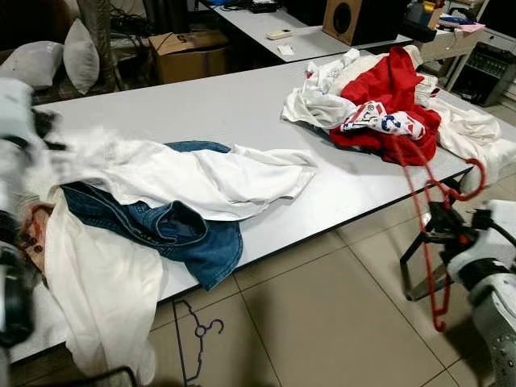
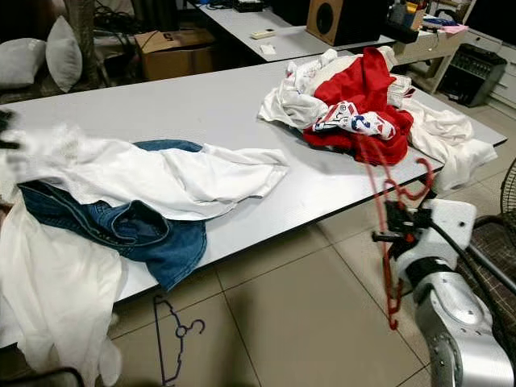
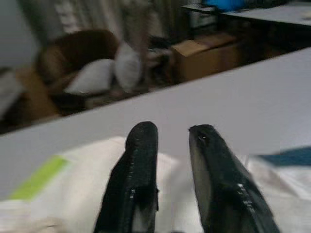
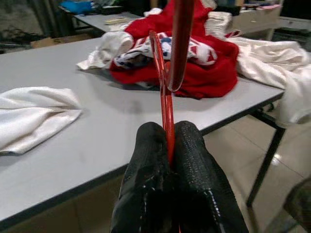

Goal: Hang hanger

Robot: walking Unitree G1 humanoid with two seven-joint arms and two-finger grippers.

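Observation:
A red wire hanger (image 1: 425,211) is held up in the air off the table's front right corner, in front of the red garment (image 1: 393,97). My right gripper (image 1: 442,228) is shut on the hanger (image 4: 168,108) just beyond the table edge, above tabletop height. My left gripper (image 3: 171,141) is at the far left, over the white shirt (image 1: 193,176); its fingers (image 3: 142,160) stand a little apart with nothing between them. A pair of blue jeans (image 1: 173,230) lies under that white shirt.
A long grey table (image 1: 226,109) holds a heap of white and red clothes (image 1: 379,93) at its right end. White cloth (image 1: 101,290) droops over the front left edge. A purple hanger (image 1: 193,334) lies on the tiled floor below. Boxes and pillows sit behind.

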